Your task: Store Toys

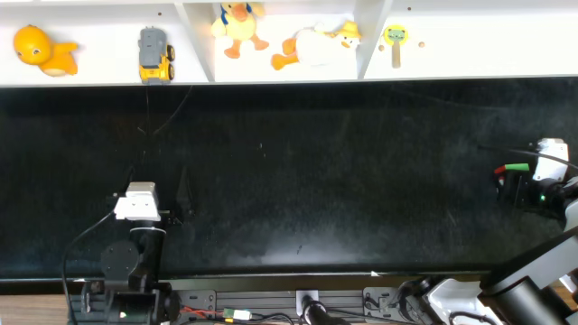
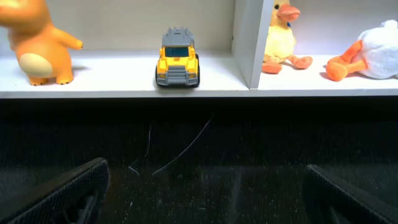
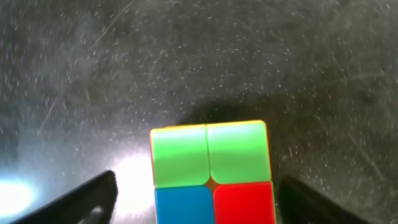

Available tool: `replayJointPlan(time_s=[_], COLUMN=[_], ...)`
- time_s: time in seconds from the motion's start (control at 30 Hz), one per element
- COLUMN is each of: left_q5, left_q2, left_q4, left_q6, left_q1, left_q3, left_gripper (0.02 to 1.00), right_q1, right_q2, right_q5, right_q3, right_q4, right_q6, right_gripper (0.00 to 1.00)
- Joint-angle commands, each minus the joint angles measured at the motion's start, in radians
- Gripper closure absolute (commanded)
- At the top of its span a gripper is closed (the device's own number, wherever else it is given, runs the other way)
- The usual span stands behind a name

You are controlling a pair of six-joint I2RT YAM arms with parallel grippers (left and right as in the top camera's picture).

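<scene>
- Dark worktop (image 1: 316,162), with a white shelf (image 1: 99,54) behind it holding a yellow truck (image 2: 177,59).
- Left end effector (image 2: 205,186) is released, fingers spread wide, facing the truck.
- Right end effector (image 3: 199,199) is released, fingers either side of the colour cube (image 3: 211,168), which sits on the worktop.

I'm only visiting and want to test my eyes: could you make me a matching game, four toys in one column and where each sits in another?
Toys:
1 truck
2 yellow duck
3 cube
4 green rattle

Places:
A right bay of the shelf
B between the right gripper's fingers
C left bay, beside the orange toy
D middle bay

Pairs: 1-C, 2-D, 3-B, 4-A
</scene>
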Motion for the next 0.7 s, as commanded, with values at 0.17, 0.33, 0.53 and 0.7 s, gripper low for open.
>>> replayJointPlan(time_s=[0.17, 0.33, 0.53, 0.7], left_q5=[0.013, 0.012, 0.013, 0.013], left_q2=[-0.011, -0.011, -0.011, -0.011], left_q4=[-0.004, -0.004, -0.004, -0.004], left_q6=[-0.014, -0.015, -0.015, -0.015], left_q1=[-0.004, -0.004, -0.004, -0.004], left_q3=[-0.001, -0.001, -0.001, -0.001], left_gripper=[0.020, 0.020, 0.020, 0.020], right_q1=[0.004, 0.021, 0.114, 0.206], right_q2=[0.005, 0.002, -0.029, -0.052], right_q5=[0.063, 0.063, 0.063, 0.063], right_q3=[0.023, 0.024, 0.059, 0.152], right_q4=[0.000, 0.001, -0.005, -0.018], right_q6=[0.038, 0.058, 0.129, 0.188], right_gripper=[0.470, 0.483, 0.505, 0.507])
